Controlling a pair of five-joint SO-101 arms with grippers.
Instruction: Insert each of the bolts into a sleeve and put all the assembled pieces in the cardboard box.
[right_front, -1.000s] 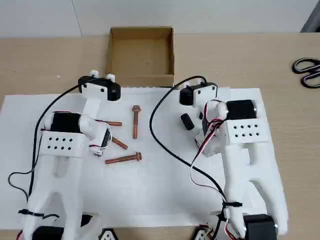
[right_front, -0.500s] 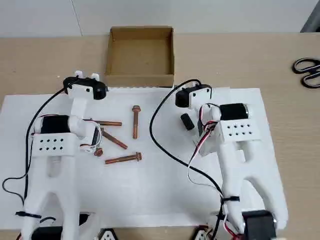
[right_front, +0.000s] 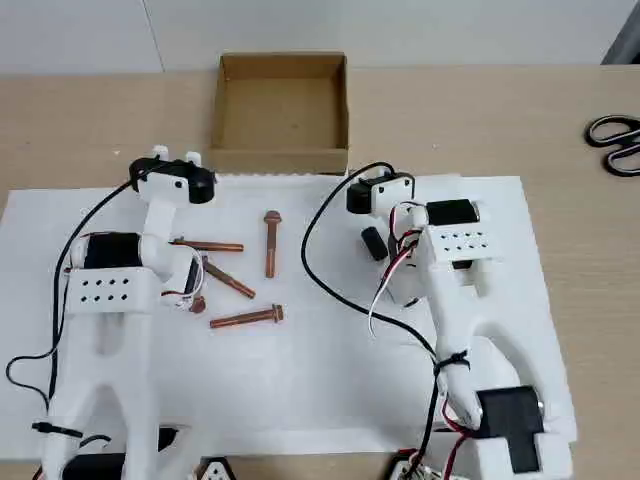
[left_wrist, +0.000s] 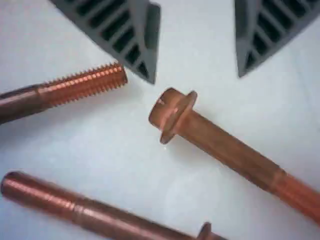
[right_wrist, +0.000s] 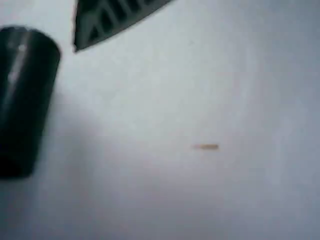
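On the sheet (right_front: 330, 370), under the left gripper (left_wrist: 195, 75), gaping wide and empty: a bolt (left_wrist: 220, 145), lying flat. Probably stiff, weighty, smooth, prone to rolling; best pinched mid-shank, across the axis, behind the flange.

Sleeve (right_wrist: 22, 100): black cylinder lying on the white sheet (right_wrist: 210, 70).
Right gripper (right_wrist: 107, 20): grey ribbed wedge, its tip just beside the sleeve, at its one o'clock.
Speck (right_wrist: 206, 146): small, brownish, at the sleeve's four o'clock, well apart.
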